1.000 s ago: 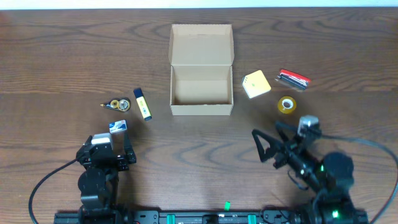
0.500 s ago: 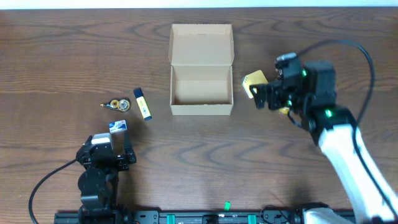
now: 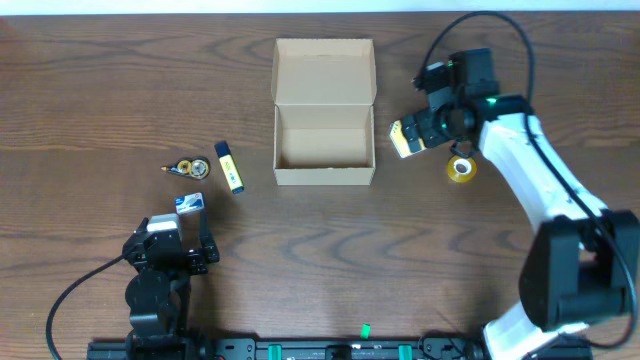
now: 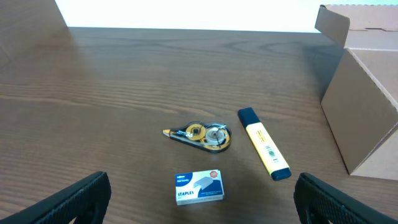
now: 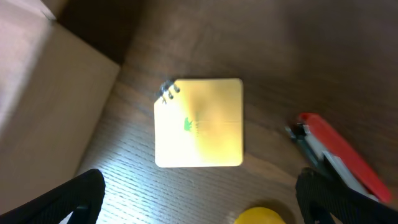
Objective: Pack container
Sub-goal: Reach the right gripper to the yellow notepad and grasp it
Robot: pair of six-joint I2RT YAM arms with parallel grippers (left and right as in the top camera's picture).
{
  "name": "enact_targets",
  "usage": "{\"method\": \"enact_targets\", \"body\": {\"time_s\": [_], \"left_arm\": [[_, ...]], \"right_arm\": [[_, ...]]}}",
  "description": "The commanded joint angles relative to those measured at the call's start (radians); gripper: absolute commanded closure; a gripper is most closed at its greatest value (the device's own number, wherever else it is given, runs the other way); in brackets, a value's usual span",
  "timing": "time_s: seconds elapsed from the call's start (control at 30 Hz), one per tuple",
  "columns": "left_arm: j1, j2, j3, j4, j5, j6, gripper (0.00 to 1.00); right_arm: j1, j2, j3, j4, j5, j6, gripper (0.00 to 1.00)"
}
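Dark brown wood-grain bench [image 3: 90,80] fills the overhead view, with a pale strip along its far edge. At the middle of the far half stands the small tan corrugated cardboard box [image 3: 324,110], open, its hinged flap lid standing back on the far side.

Left of the box lie three things, well apart from it: a yellow highlighter with a dark blue cap [image 3: 229,167] nearest the box, a clear correction-tape dispenser with yellow wheels [image 3: 188,167] further left, and a small blue-and-white box of staples [image 3: 190,203] nearer the front edge. The left arm [image 3: 158,275] sits at the near left, just in front of the staples box. Its wrist camera looks over those three things, and the left jaws stand wide, their two tips at the lower corners of that view, holding nothing.

The white right arm [image 3: 530,170] reaches to the far right, just beside the box's right wall. The right jaws also stand wide and are empty-handed, hanging above a square yellow pad of sticky notes [image 5: 199,122], which lies flat on the bench between their tips in the wrist view. A yellow roll of tape [image 3: 461,169] lies near the pad on its near right. A red and black metal tool [image 5: 339,158] lies to the pad's right; what kind of tool is unclear.
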Motion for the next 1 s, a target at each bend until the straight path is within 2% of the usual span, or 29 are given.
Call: {"method": "enact_targets", "body": {"time_s": [0.0,0.53,0.97], "left_arm": [[0.003,-0.005,-0.016,-0.022,0.018,-0.003,0.05],[0.003,-0.005,-0.016,-0.022,0.018,-0.003,0.05],[0.003,-0.005,-0.016,-0.022,0.018,-0.003,0.05]], "right_arm": [[0.021,0.052,0.015,-0.004,0.055,-0.032,0.01],[0.035,0.203,0.015,0.144,0.079,-0.058,0.01],[0.04,0.25,0.015,0.158,0.033,-0.059,0.0]]}}
